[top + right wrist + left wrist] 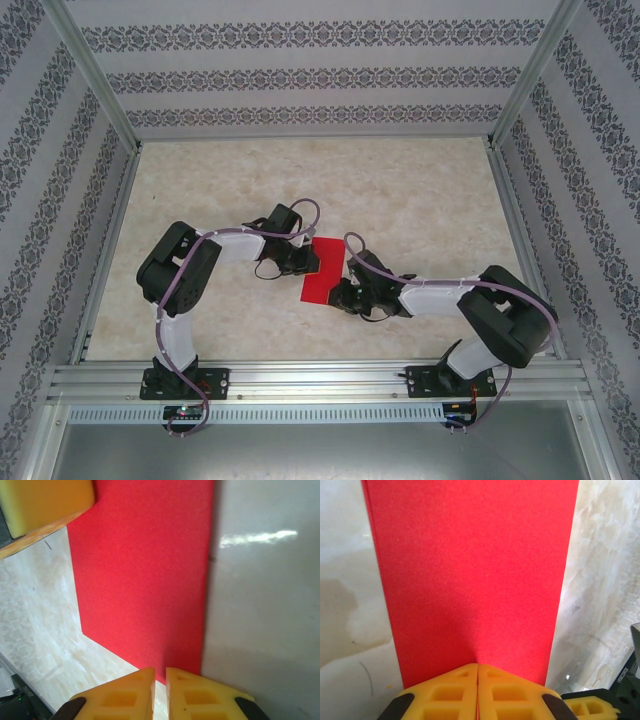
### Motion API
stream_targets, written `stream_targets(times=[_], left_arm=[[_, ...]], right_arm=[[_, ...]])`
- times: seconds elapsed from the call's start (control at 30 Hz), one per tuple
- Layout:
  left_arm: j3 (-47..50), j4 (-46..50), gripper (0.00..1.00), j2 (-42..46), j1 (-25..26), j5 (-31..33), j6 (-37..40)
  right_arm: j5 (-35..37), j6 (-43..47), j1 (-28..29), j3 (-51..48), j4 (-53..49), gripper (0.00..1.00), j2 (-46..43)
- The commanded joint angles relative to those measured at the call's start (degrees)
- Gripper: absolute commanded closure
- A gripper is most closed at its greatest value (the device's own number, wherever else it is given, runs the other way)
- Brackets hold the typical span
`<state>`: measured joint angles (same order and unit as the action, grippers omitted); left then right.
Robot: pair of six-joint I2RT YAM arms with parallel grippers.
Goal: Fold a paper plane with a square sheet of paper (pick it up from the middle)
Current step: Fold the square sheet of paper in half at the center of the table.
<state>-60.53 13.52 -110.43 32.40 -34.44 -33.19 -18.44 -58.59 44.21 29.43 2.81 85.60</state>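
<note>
Red square sheet of paper (470,580) pinched by the closed left tool (478,672), not the right tool (160,676).

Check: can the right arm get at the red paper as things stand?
Probably yes. The right tool sits at the near edge of the red paper, fingers nearly together, but not pinching it. The left tool is shut on the opposite edge.

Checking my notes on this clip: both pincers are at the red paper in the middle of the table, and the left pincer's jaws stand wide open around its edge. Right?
Not quite. The left pincer is shut, its yellow fingers pressed together on the edge of the red paper, as the left wrist view shows. The rest holds: both pincers are at the paper in the middle of the table.
</note>
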Motion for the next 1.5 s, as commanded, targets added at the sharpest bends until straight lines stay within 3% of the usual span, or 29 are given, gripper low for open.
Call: stream_targets(times=[0.0,0.1,0.27,0.53,0.87,1.3,1.47], left_arm=[[0.89,2.92,0.92,-0.70,0.57,1.58,2.15],[0.81,3.00,0.92,-0.76,0.58,1.65,2.35],[0.69,2.99,0.92,-0.84,0.56,1.55,2.26],[0.76,3.27,0.92,-0.62,0.57,1.30,2.47],[0.55,4.07,0.92,-0.73,0.53,1.56,3.13],[0.08,4.50,0.92,-0.53,0.59,1.34,3.46],[0.30,4.72,0.92,-0.47,0.57,1.52,3.57]], right_arm=[[2.88,2.51,-1.65,3.55,-5.71,0.84,-4.66],[0.45,4.12,-6.29,6.00,-2.99,0.82,-5.65],[-3.94,6.75,-11.30,11.94,-1.08,0.83,1.87],[-5.35,6.23,-13.15,11.96,2.14,0.84,13.18],[-6.62,8.03,-15.20,17.55,-0.60,0.82,10.83],[-9.02,9.90,-19.12,23.96,-1.04,0.83,22.54],[-9.03,10.85,-19.68,26.28,-2.77,0.82,21.49]])
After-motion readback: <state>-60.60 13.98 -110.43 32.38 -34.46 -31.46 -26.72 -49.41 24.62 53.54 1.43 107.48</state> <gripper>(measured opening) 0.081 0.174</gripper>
